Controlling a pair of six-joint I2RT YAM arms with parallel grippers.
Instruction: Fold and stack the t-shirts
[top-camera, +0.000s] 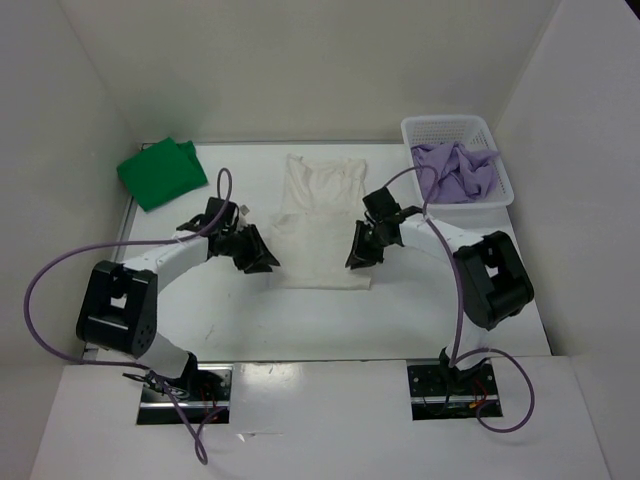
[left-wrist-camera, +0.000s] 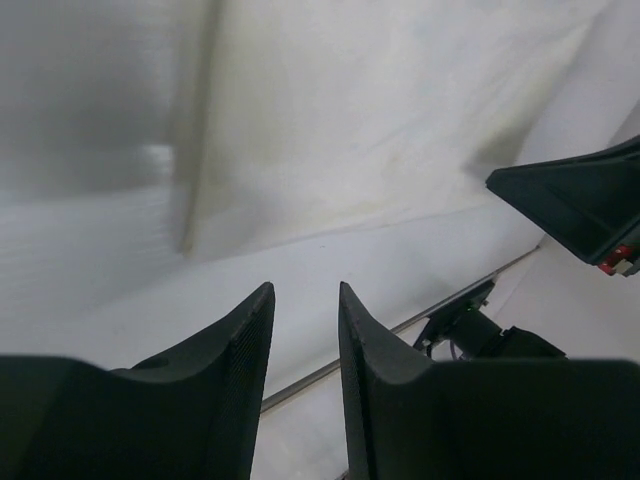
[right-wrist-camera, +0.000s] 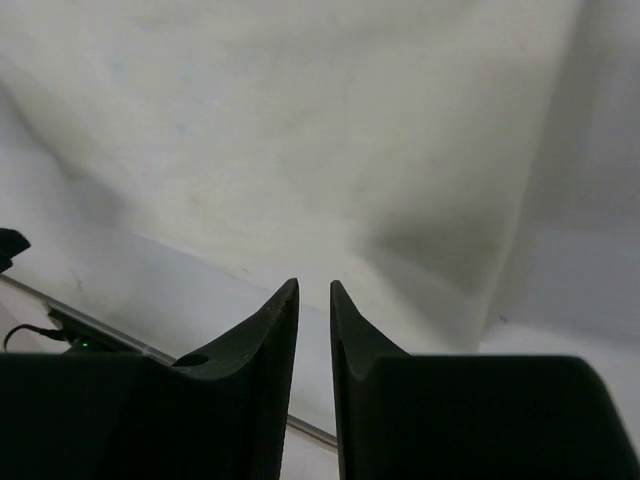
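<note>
At the middle of the worktop (top-camera: 300, 320), the left gripper (top-camera: 262, 262) hangs low just off the near left corner of the cream-white t-shirt (top-camera: 320, 225). Its fingers (left-wrist-camera: 240, 350) stand apart, a clear gap between them and nothing in it. The left wrist view shows bare white surface under the tips and the cream cloth spread out just beyond.

Across from it, the right gripper (top-camera: 358, 258) sits at the shirt's right edge, close to the near right corner. Its fingers (right-wrist-camera: 270, 350) are parted by only a narrow slit, and no cloth is caught in there either. Cream fabric fills most of the right wrist view past the tips. Whether either gripper touches the cloth, I cannot tell from above.

Between the two, the cream-white shirt lies flat as a long narrow shape, neck toward the far edge, hem toward the near edge, sides turned in.

Further out, the green t-shirt (top-camera: 160, 172) rests folded in the far left corner, well apart from the cream one. In the far right corner stands a white mesh basket (top-camera: 447, 124), and the lavender t-shirt (top-camera: 455, 170) is crumpled inside it.
</note>
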